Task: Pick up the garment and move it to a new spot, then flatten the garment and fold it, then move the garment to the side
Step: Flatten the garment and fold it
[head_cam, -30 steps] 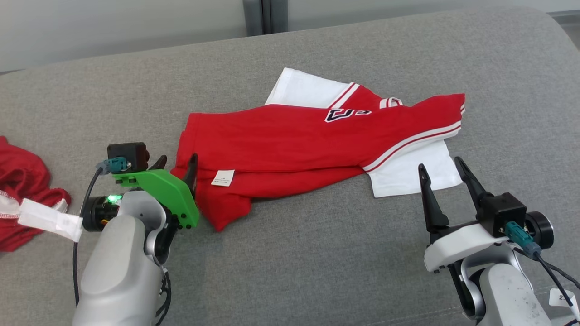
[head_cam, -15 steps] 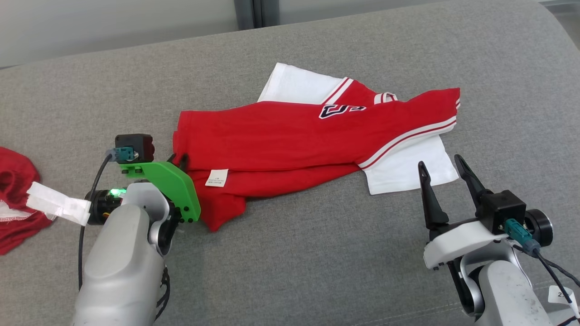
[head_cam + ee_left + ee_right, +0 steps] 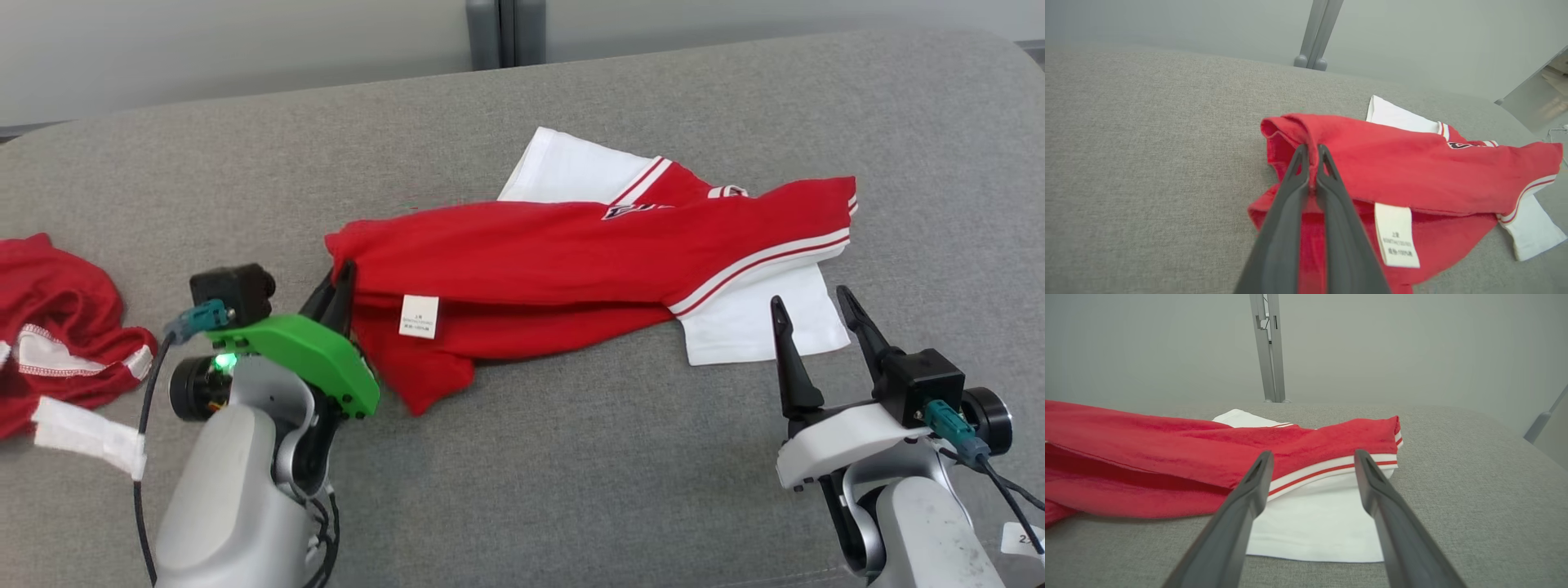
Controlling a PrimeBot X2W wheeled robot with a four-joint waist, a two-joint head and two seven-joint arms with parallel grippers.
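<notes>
The garment (image 3: 563, 261), a red shirt with white sleeves and red-and-white striped trim, lies crumpled across the middle of the grey cushion (image 3: 571, 474). A white care label (image 3: 419, 317) hangs at its near left. My left gripper (image 3: 336, 286) is shut on the garment's left edge, which stands slightly lifted; the left wrist view shows the two dark fingers (image 3: 1286, 196) pressed together on a red fold of the garment (image 3: 1412, 167). My right gripper (image 3: 816, 314) stands open near the white sleeve (image 3: 759, 322), apart from it. In the right wrist view its gripper (image 3: 1310, 457) frames the striped trim (image 3: 1327, 467).
Another red garment (image 3: 57, 327) with white trim lies bunched at the cushion's left edge, beside a white tag on my left arm's cable. A pale wall and a grey metal post (image 3: 500, 33) stand behind the cushion. Bare grey cushion stretches along the front.
My left gripper has closed on the garment's left edge and raised it a little, pulling folds over the printed logo. The head camera shifted slightly. My right gripper stays open in place.
</notes>
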